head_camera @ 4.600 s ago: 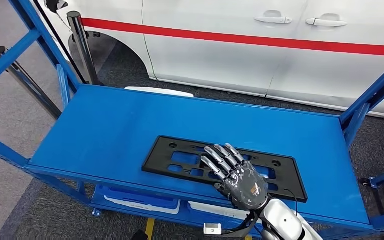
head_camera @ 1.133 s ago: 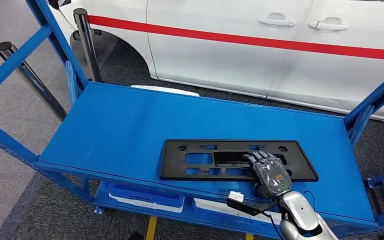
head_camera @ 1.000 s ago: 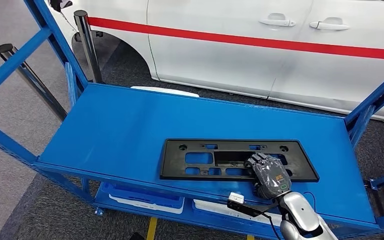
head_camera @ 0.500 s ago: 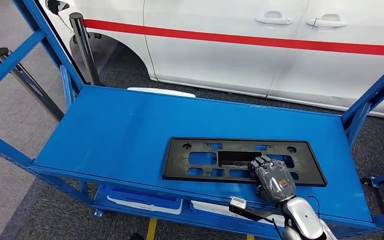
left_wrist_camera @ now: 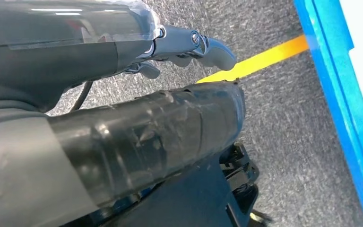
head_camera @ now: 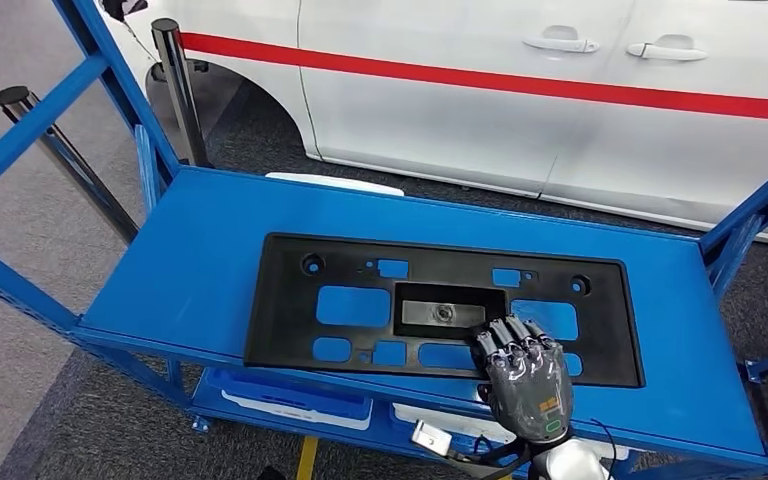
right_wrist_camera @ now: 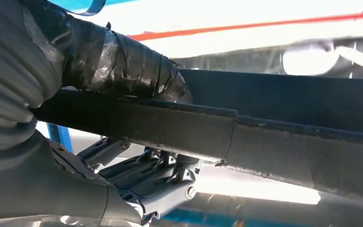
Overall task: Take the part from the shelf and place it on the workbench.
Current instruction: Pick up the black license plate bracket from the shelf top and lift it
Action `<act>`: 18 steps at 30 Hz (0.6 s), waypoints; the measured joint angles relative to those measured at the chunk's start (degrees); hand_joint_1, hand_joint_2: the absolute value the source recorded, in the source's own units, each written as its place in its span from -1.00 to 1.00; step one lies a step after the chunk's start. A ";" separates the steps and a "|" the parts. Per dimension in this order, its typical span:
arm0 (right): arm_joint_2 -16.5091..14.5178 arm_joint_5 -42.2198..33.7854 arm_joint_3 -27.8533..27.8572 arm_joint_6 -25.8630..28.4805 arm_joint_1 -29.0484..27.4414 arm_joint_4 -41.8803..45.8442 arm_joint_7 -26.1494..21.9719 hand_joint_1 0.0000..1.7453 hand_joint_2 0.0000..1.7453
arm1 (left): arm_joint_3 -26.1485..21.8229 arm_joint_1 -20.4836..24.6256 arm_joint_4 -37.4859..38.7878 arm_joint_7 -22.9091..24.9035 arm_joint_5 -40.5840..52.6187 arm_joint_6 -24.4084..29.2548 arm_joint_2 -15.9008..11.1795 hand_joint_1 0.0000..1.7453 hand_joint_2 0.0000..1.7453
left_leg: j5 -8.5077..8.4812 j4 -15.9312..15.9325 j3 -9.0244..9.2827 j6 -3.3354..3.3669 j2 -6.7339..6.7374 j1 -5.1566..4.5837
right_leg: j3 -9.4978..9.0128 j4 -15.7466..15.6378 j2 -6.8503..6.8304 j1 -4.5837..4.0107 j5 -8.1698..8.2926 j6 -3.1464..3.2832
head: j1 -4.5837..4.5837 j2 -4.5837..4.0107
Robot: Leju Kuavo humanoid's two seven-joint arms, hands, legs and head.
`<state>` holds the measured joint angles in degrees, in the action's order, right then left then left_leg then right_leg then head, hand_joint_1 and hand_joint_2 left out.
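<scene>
Head view: right robot hand [head_camera: 523,382] grips part [head_camera: 360,300], raised off shelf [head_camera: 200,260].

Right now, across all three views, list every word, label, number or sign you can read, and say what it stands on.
No text can be read.
Right hand: small orange and green marks on its back, too small to read.
Black part: no lettering visible.
White car: a red stripe, no words.
Blue shelf: unmarked.

Head view looks down; right wrist view hugs the same part [head_camera: 440,310].
</scene>
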<state>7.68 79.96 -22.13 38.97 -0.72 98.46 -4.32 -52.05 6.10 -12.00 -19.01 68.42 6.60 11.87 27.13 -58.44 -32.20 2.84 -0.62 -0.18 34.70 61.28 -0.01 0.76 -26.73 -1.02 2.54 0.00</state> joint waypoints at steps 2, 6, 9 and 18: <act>-1.20 0.21 -0.06 0.18 -0.41 1.84 0.17 1.00 1.00 | -0.03 -0.01 0.00 -0.02 -0.04 0.05 0.08 -1.00 -1.00 | 0.11 0.01 -0.05 -0.59 -0.01 -0.02 | -0.82 -2.06 0.08 -0.42 0.01 0.43 | -0.02 0.00; -3.24 -0.69 -0.08 0.34 -1.56 4.45 -1.52 1.00 1.00 | -0.27 0.01 0.00 -0.61 -0.56 -0.16 0.05 -1.00 -1.00 | 2.08 -2.31 -0.88 -1.93 0.14 0.22 | -1.48 -3.29 0.03 0.04 0.55 1.58 | -0.10 0.00; -5.47 1.71 -0.34 0.44 -2.57 5.85 -2.40 1.00 1.00 | -0.62 -0.05 0.00 -1.23 -1.03 -0.70 0.04 -1.00 -1.00 | 7.03 -12.47 -5.61 -2.76 0.22 0.62 | -1.66 -3.49 -0.10 0.03 0.61 2.12 | -0.22 0.00; -7.87 4.86 -8.05 0.46 -3.93 7.75 -0.27 1.00 1.00 | -1.43 -0.23 0.00 -1.80 -2.07 -1.12 -0.04 -1.00 -0.50 | -0.02 -0.21 -0.32 -2.13 0.16 0.71 | -1.63 -2.33 0.09 -0.29 -0.24 0.70 | -0.19 0.00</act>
<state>-0.19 84.82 -30.18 39.43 -4.65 106.21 -4.58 -53.48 5.87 -12.00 -20.81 66.36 5.48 11.83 27.11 -58.65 -32.52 0.71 -0.46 0.53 33.07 58.95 0.08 0.47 -26.97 -0.32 2.36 0.00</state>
